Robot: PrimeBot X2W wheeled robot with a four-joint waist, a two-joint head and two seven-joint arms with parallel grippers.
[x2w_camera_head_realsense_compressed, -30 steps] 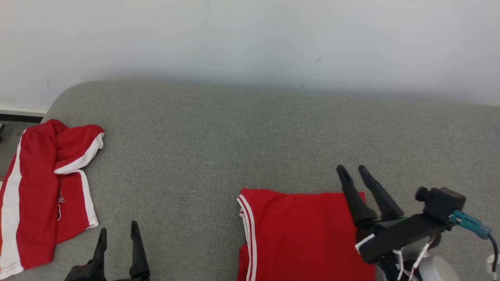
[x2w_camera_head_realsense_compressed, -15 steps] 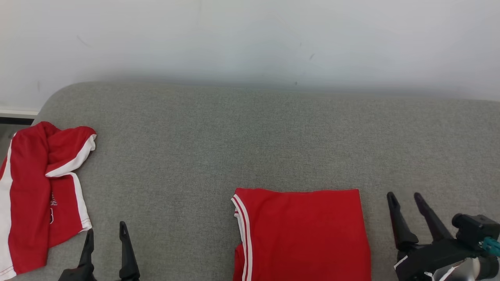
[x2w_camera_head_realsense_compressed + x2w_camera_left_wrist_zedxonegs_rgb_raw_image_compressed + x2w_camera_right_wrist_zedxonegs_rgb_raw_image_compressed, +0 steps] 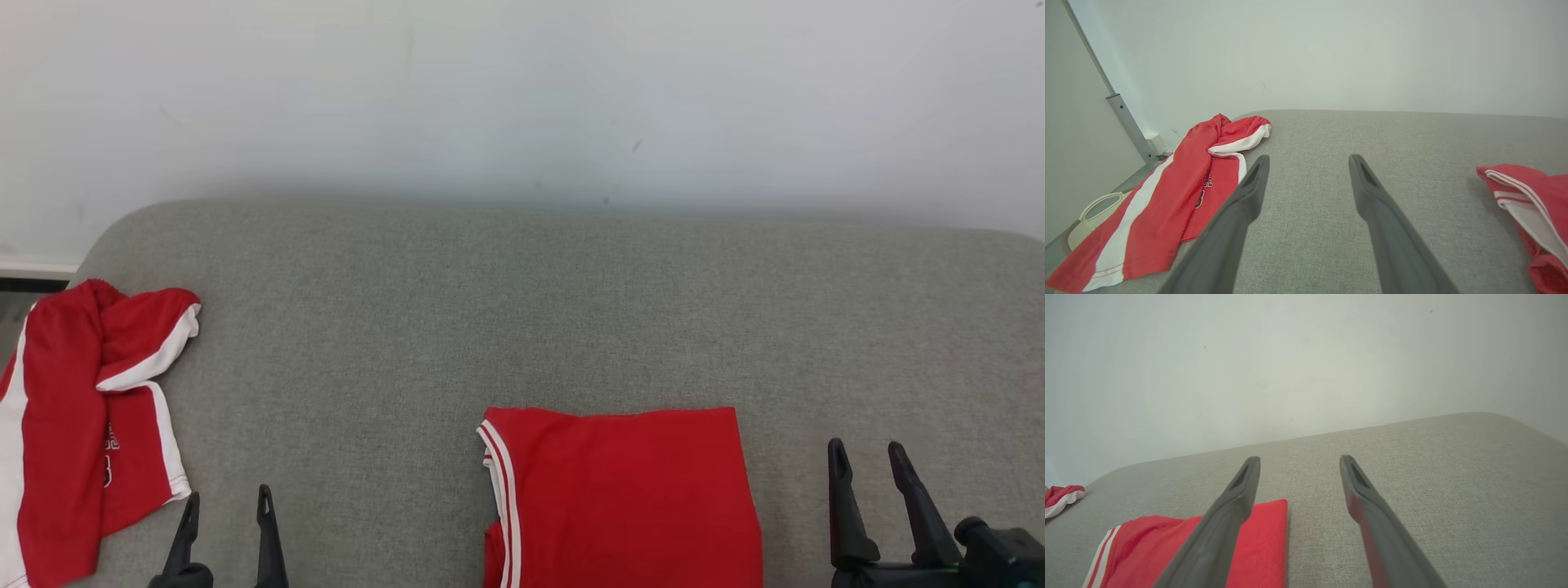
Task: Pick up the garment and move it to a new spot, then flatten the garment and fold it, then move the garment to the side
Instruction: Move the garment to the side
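Note:
A folded red garment [image 3: 620, 498] with white-striped trim lies flat at the front middle of the grey cushion [image 3: 522, 310]; it also shows in the right wrist view [image 3: 1143, 547] and the left wrist view [image 3: 1535, 196]. A second red and white garment [image 3: 65, 425] lies crumpled at the cushion's left edge [image 3: 1184, 192], with a small part in the right wrist view [image 3: 1061, 494]. My right gripper [image 3: 865, 447] stands open to the right of the folded garment, apart from it [image 3: 1300, 458]. My left gripper [image 3: 229, 498] is open between the two garments, holding nothing [image 3: 1308, 159].
A white wall [image 3: 522, 98] rises behind the cushion. Beyond the cushion's rounded left edge stand a grey metal post [image 3: 1126, 122] and a pale basket-like rim [image 3: 1098, 204] on the floor. Bare grey fabric stretches behind and right of the folded garment.
My right gripper has drawn back from over the folded garment's far right corner to the lower right, off the cloth. The left gripper has sunk lower in view. The head view shifted slightly.

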